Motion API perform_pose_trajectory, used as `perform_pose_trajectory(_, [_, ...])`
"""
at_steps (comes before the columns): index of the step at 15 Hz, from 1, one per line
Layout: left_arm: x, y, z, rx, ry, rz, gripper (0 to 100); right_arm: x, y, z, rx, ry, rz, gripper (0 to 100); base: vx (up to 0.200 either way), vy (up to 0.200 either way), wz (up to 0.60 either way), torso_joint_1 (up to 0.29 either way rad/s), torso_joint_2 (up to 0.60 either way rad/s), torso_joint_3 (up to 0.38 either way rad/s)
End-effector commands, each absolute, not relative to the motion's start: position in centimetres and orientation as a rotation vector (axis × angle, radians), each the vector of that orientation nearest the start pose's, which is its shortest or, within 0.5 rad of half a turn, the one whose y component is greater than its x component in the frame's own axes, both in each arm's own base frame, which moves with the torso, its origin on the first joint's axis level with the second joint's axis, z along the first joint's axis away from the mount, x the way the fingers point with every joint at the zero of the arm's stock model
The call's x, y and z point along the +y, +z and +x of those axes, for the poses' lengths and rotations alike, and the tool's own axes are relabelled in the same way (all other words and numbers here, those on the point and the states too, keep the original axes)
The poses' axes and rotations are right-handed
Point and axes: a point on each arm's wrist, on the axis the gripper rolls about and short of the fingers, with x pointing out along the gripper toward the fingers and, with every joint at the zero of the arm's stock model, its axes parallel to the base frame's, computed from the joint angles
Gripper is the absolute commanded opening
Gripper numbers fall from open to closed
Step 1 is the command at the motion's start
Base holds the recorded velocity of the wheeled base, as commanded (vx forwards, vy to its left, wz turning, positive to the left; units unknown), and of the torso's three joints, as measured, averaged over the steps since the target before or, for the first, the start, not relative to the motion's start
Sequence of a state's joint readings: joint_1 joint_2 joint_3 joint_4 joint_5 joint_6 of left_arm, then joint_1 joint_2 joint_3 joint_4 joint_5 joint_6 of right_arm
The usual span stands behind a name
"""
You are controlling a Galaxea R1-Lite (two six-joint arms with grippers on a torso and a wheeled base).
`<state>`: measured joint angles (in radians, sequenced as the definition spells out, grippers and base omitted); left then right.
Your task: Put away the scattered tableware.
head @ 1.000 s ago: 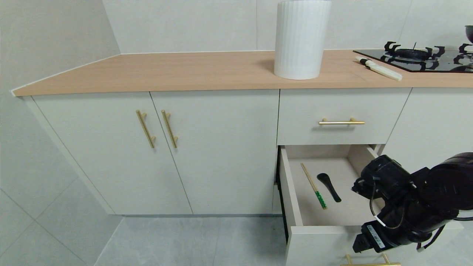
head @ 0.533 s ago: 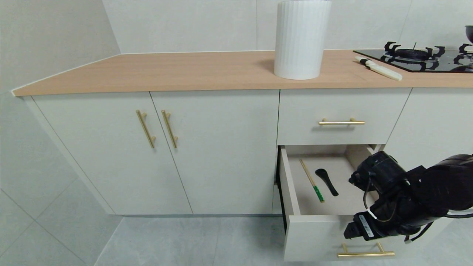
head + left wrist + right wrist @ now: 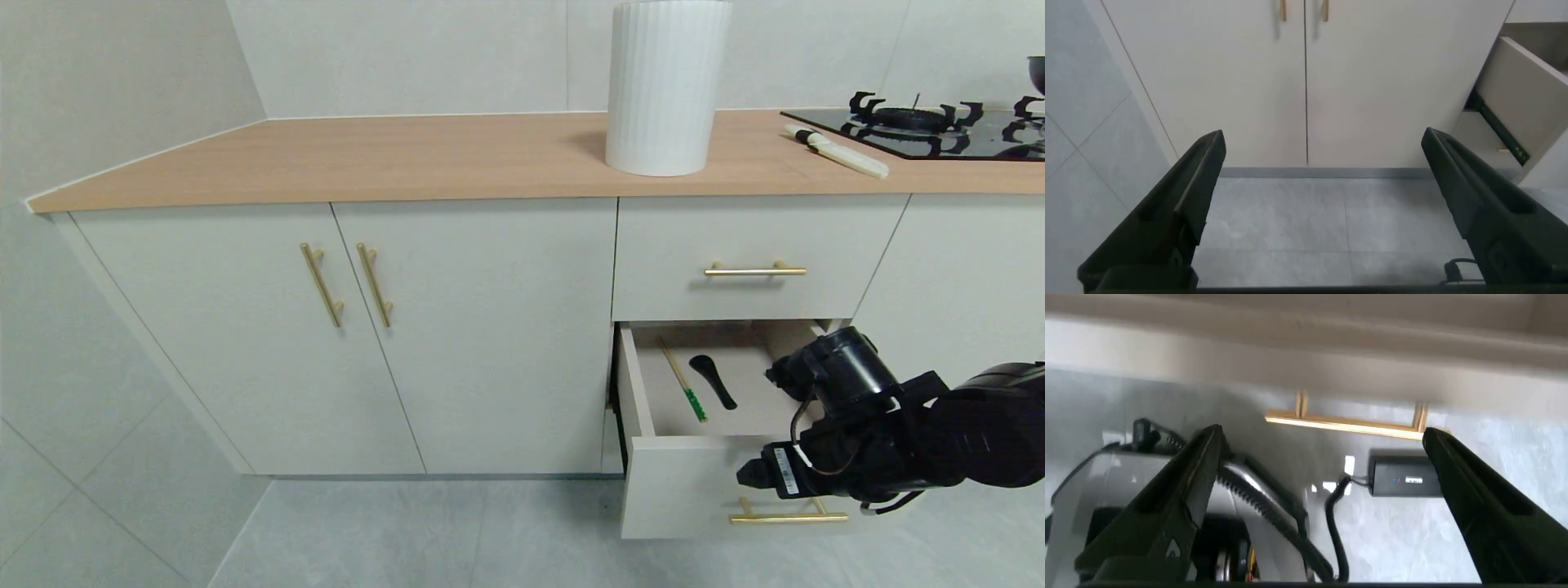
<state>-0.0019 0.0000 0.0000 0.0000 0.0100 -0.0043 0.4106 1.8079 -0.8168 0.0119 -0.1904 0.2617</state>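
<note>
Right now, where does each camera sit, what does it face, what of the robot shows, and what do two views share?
Head view: on the head, looking down at the cupboard doors and open drawer; right hand at the drawer front.
Left wrist view: on the left wrist, facing cupboard doors and floor; open left hand.
Right wrist view: on the right wrist, facing the drawer's gold handle; open right hand.
Shared: head and right wrist views both show that handle.
</note>
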Motion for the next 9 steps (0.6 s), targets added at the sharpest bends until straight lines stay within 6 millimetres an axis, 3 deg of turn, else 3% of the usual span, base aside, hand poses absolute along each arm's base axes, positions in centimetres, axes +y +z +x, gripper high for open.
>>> perform_pose_trajectory(1, [0.0, 7.5, -2.3, 0.0, 0.009, -0.005, 100, 11.0, 9.1, 26.4, 0.977, 0.061, -0.066, 100, 0.0, 0.0, 0.0, 0.0, 0.0, 0.0])
perform_pose_trajectory(9, [0.0, 7.5, -2.3, 0.0, 0.009, -0.005, 100, 11.3, 7.6, 27.4, 0.856, 0.042, -0.031, 100, 0.0, 0.0, 0.0, 0.0, 0.0, 0.0])
